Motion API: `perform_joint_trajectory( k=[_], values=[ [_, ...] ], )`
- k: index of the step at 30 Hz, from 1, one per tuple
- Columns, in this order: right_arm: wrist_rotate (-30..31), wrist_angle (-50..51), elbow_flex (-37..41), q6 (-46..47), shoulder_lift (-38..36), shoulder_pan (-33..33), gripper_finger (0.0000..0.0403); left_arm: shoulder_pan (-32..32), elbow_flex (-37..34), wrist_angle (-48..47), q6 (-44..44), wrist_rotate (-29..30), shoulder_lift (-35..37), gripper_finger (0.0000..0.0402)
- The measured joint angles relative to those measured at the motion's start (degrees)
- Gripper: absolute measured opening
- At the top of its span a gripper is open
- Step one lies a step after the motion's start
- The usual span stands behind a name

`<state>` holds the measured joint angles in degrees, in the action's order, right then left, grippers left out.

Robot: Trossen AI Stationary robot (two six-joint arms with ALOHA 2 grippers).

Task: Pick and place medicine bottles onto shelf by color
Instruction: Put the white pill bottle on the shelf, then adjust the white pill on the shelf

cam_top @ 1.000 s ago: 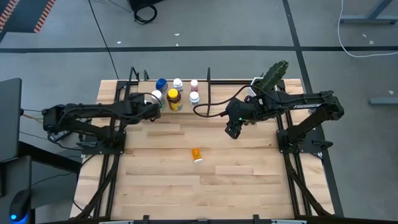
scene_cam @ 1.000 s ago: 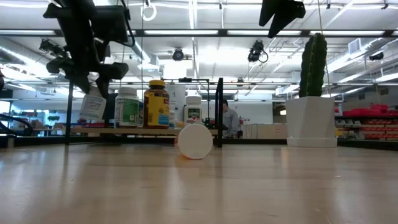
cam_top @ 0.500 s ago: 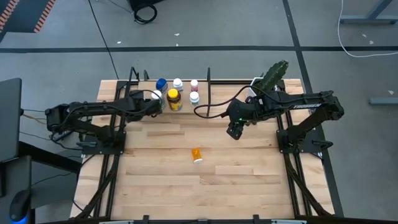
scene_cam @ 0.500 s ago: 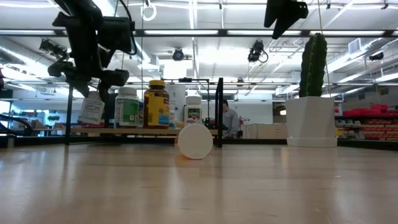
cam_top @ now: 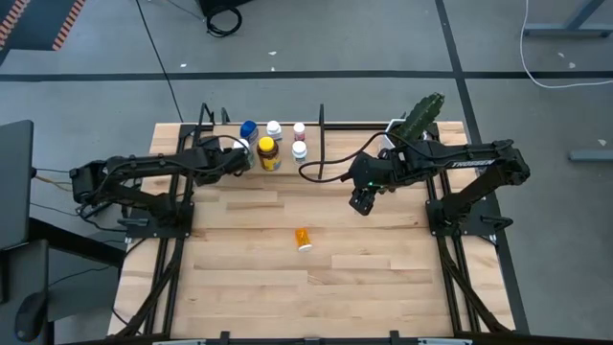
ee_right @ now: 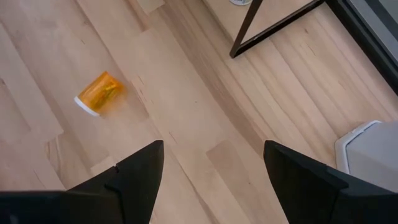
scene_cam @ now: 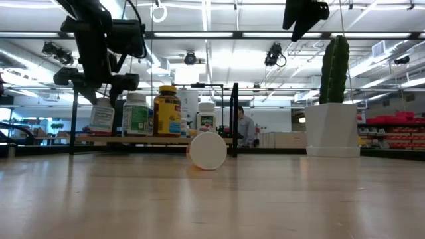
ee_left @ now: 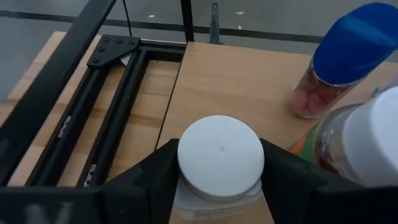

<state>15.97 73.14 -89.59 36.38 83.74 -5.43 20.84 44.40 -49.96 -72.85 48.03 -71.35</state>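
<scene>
My left gripper (cam_top: 239,153) is shut on a white-capped medicine bottle (ee_left: 221,155) over the left part of the shelf (cam_top: 216,144), a light-wood panel framed by black rods. More bottles stand on the shelf: a blue-capped one (cam_top: 249,128), an amber yellow-lidded one (cam_top: 267,153) and several small white-capped ones (cam_top: 300,149). A small orange bottle (cam_top: 303,237) lies on its side on the table. My right gripper (cam_top: 359,201) hangs open above the table, right of the shelf and apart from the orange bottle (ee_right: 99,93). My left gripper pinches the white-capped bottle between its two fingers (ee_left: 158,180), just under the cap (ee_left: 221,146), one finger on each side. The fingers slant down from the table's left. The bottle stands upright (scene_cam: 101,118). Whether its base rests on the shelf panel cannot be told.
A cactus in a white pot (scene_cam: 332,129) stands at the table's far right corner (cam_top: 421,115). Black upright rods (scene_cam: 235,119) frame the shelf. Bare plank tabletop (cam_top: 383,278) spreads around the orange bottle and toward the near edge.
My left gripper has lowered the white-capped bottle a little toward the shelf panel and turned it from tilted to upright beside the other bottles. It has stayed shut on the bottle.
</scene>
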Motion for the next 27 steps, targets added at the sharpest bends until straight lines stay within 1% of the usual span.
perform_joint_trajectory(
  k=[10,21,27],
  values=[
    [0.0,0.0,0.0,0.0,0.0,0.0,0.0282,0.0,0.01,0.91,-0.03,0.26,0.0,0.0209],
    [0.02,0.0,0.01,-0.18,0.0,0.0,0.0282,0.0,0.01,1.32,-0.03,0.37,0.0,0.024],
    [-0.1,0.0,0.0,-0.2,0.0,0.0,0.0282,-0.07,0.0,1.21,0.02,-0.73,0.22,0.0247]
  ],
)
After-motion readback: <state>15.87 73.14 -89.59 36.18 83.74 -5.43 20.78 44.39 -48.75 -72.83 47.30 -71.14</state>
